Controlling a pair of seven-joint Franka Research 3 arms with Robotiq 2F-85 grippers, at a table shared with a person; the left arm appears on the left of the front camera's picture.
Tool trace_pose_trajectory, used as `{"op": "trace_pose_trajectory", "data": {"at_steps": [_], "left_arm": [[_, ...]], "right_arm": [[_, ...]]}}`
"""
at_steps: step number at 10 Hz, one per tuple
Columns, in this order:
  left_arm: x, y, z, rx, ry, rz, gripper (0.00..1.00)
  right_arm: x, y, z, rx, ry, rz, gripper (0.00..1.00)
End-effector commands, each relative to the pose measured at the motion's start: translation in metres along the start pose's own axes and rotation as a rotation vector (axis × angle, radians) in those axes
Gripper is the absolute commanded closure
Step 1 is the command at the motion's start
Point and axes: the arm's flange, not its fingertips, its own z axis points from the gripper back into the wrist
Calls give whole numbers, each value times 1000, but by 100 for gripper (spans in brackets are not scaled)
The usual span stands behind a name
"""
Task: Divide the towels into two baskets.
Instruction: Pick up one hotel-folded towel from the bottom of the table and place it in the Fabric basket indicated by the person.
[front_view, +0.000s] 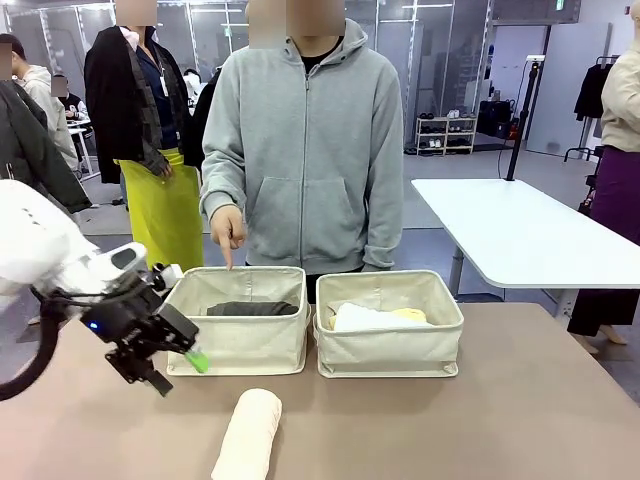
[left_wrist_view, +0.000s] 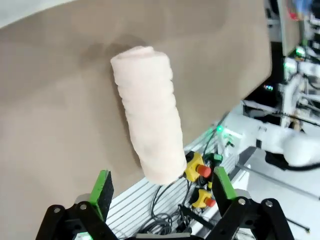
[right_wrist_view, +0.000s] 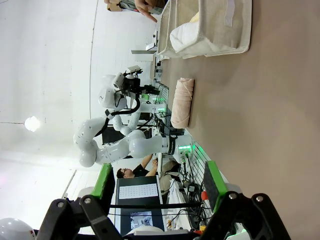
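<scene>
A cream towel (front_view: 248, 435) lies rolled on the table near the front edge, in front of the left basket (front_view: 240, 345). That basket holds a dark grey towel (front_view: 252, 309). A white towel (front_view: 362, 318) and a pale yellow one (front_view: 412, 315) lie in the right basket (front_view: 390, 350). My left gripper (front_view: 180, 372) hangs open to the left of the cream towel and well above the table. In the left wrist view the cream towel (left_wrist_view: 150, 115) lies ahead of the open left gripper (left_wrist_view: 163, 186). My right gripper (right_wrist_view: 159, 181) is open and empty, far from the cream towel (right_wrist_view: 181, 102) and the right basket (right_wrist_view: 220, 30).
A person in a grey hoodie stands at the far side, one hand (front_view: 228, 235) pointing a finger down at the left basket's back rim. The bare table (front_view: 520, 420) stretches to the right of the roll. Another white table (front_view: 520, 230) stands behind on the right.
</scene>
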Motion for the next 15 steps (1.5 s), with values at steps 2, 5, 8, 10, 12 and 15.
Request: {"op": "trace_pose_trajectory", "data": {"at_steps": [2, 5, 8, 10, 12, 15], "left_arm": [[-2, -6, -45, 91, 13, 107, 0], [-3, -9, -80, 125, 31, 140, 0], [-1, -6, -104, 153, 29, 151, 0], [2, -7, -118, 131, 26, 145, 0], [2, -9, -132, 107, 48, 129, 0], [5, -10, -143, 99, 82, 95, 0]], "right_arm": [[-1, 4, -2, -18, 1, -19, 10], [-1, 4, -2, -18, 1, -19, 10], [-1, 4, -2, -18, 1, -19, 10], [-1, 4, -2, -18, 1, -19, 10], [-1, 4, -2, -18, 1, -19, 10], [-1, 4, -2, -18, 1, -19, 10]]}}
